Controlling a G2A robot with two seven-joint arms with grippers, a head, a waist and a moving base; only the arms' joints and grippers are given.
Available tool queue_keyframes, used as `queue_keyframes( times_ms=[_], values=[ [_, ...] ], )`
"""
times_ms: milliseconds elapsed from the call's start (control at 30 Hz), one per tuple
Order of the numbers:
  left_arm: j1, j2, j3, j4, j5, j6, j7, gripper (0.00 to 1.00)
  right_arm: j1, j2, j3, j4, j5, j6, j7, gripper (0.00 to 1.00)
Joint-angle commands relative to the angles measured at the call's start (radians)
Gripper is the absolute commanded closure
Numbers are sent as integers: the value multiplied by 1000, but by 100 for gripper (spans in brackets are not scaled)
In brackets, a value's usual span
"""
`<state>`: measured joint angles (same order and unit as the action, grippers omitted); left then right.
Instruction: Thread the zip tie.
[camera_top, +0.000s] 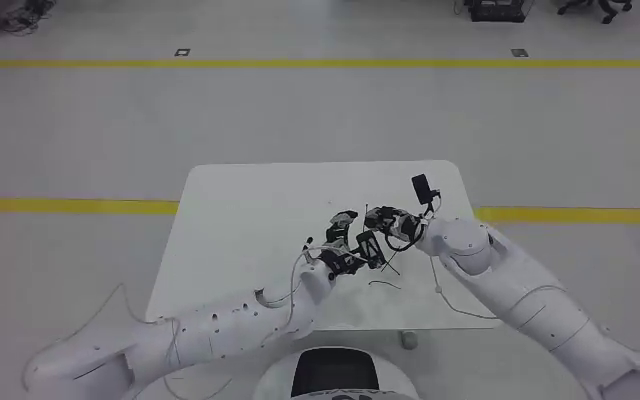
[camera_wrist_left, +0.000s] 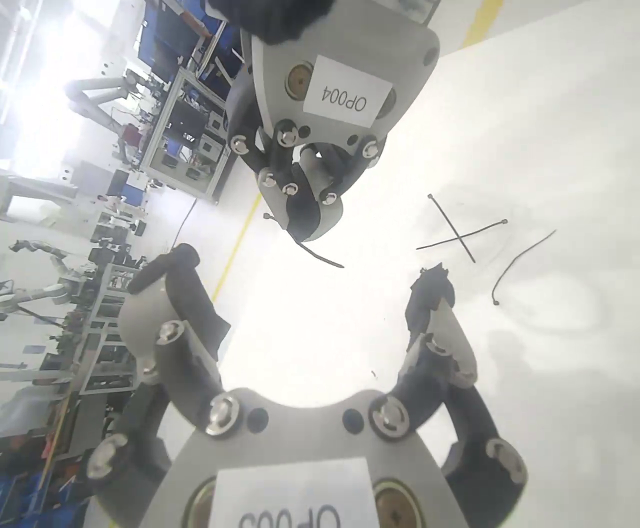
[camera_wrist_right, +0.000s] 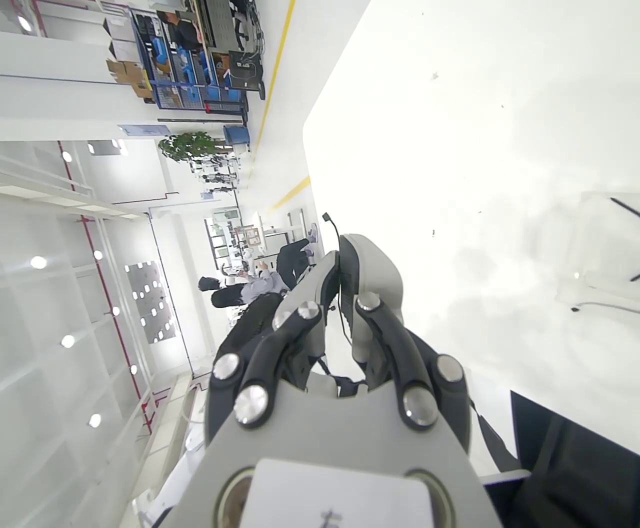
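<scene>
Jaws, left: spread and empty, facing the right jaws, which are pressed together on the zip tie (camera_wrist_left: 325, 260); its head and tail both stick out free above the worktop (camera_top: 250, 200). Threading looks not yet begun, as the tail must first be caught and fed through the head. Three spare ties (camera_wrist_left: 457, 236) lie on the worktop beyond, seemingly out of the way.
</scene>
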<state>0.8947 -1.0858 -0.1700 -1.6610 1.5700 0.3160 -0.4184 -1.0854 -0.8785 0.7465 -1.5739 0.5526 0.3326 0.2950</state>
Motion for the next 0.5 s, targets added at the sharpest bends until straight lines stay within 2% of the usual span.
queue_keyframes(
  times_ms=[0, 200, 333, 467],
  values=[
    [0, 0, 0, 0, 0, 0, 1, 0, 0, 0, 0, 0, -1, -1, 0, 100],
    [0, -1, -3, 13, 0, -2, 15, 0, -19, -3, 13, -11, -14, -12, -9, 100],
    [-2, -4, 0, 16, 0, 11, 24, 0, -34, -6, 29, -31, -34, -7, -19, 100],
    [0, -5, 0, 17, 0, 13, 34, 35, -48, -10, 43, -50, -50, 2, -30, 100]
  ],
)
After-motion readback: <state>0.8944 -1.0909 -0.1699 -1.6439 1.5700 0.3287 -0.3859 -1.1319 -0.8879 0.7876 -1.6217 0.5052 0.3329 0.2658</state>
